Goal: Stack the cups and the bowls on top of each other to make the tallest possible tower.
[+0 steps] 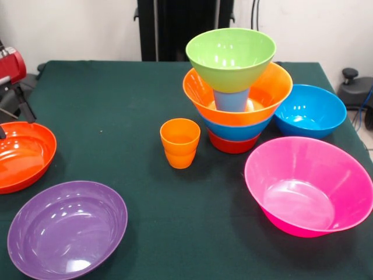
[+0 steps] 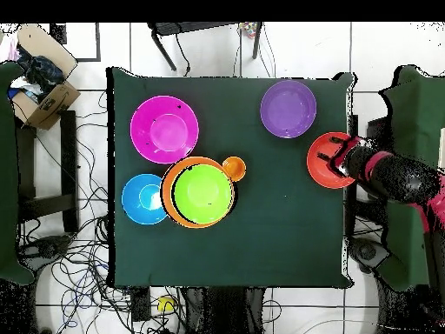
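The tower stands mid-table: a red-orange bowl (image 1: 232, 144) at the bottom, then a blue bowl (image 1: 236, 130) and an orange bowl (image 1: 274, 87). A light blue cup (image 1: 231, 100) stands in the orange bowl and carries the lime green bowl (image 1: 231, 55) (image 2: 202, 193). Two nested orange cups (image 1: 180, 143) (image 2: 233, 168) stand beside the tower. Another blue bowl (image 1: 310, 111), the pink bowl (image 1: 309, 186), the purple bowl (image 1: 67, 228) and a second red-orange bowl (image 1: 23, 154) (image 2: 322, 170) lie apart. My gripper (image 2: 335, 156) (image 1: 18, 100) is over the red-orange bowl's rim at the table's edge.
The dark green table (image 1: 116, 99) ends close to the red-orange bowl. A black stand (image 1: 175, 29) stands behind the tower. A cardboard box (image 2: 39, 83) and cables lie on the floor beside the table.
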### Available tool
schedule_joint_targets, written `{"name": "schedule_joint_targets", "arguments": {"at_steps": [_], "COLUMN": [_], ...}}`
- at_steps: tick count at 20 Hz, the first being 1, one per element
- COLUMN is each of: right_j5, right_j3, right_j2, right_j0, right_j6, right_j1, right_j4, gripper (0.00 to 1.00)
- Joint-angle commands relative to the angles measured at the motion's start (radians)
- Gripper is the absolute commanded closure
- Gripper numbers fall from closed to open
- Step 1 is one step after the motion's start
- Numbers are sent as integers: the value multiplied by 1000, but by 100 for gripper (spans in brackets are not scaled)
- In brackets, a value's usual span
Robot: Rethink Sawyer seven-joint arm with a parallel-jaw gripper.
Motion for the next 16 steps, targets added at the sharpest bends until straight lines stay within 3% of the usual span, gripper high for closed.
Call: {"name": "schedule_joint_targets", "arguments": {"at_steps": [1,16], "right_j5": [5,-146], "right_j3": [118,175], "right_j2": [-110,-118], "right_j0": [16,-2], "right_j6": [-107,-69], "right_j1": [-33,11], "right_j4": [-93,-150], "gripper": [0,0]}}
